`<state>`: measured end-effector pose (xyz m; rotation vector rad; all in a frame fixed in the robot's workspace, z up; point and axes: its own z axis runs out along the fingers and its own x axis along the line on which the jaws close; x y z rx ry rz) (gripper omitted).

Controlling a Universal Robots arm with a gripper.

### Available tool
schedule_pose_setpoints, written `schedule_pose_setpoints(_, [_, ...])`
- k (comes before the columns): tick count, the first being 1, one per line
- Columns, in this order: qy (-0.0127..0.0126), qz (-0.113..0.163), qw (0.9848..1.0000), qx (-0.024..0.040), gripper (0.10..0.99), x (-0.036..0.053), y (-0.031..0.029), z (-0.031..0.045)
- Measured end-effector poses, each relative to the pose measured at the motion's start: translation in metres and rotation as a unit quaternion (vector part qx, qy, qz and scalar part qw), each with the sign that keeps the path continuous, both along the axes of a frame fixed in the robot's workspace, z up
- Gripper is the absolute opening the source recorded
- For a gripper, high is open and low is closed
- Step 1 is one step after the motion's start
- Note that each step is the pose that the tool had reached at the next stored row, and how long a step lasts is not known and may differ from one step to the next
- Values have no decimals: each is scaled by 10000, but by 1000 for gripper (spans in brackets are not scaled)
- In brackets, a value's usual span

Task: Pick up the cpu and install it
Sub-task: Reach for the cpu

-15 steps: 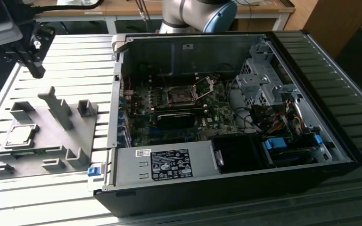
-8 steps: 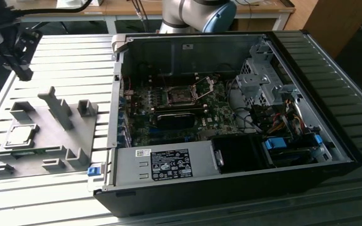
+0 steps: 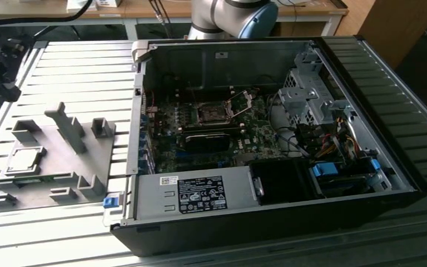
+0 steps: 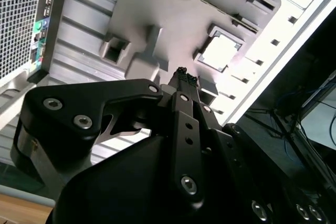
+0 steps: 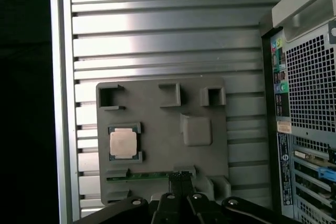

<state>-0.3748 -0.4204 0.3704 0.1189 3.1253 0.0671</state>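
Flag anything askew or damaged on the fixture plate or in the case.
Nothing stands out. The cpu lies flat and square in its pocket on the fixture plate; the socket in the case shows no visible damage.

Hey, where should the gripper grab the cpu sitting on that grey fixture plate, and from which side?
Take the cpu by two opposite edges of its thin rim, coming straight down from above. It lies flat, metal top up, in a shallow pocket of the grey fixture plate, so a sideways approach looks blocked.
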Motion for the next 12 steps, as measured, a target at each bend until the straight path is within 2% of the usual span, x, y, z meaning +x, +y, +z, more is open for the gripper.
schedule_pose_setpoints(12, [17,0,10000,3,106,-330,0,-17])
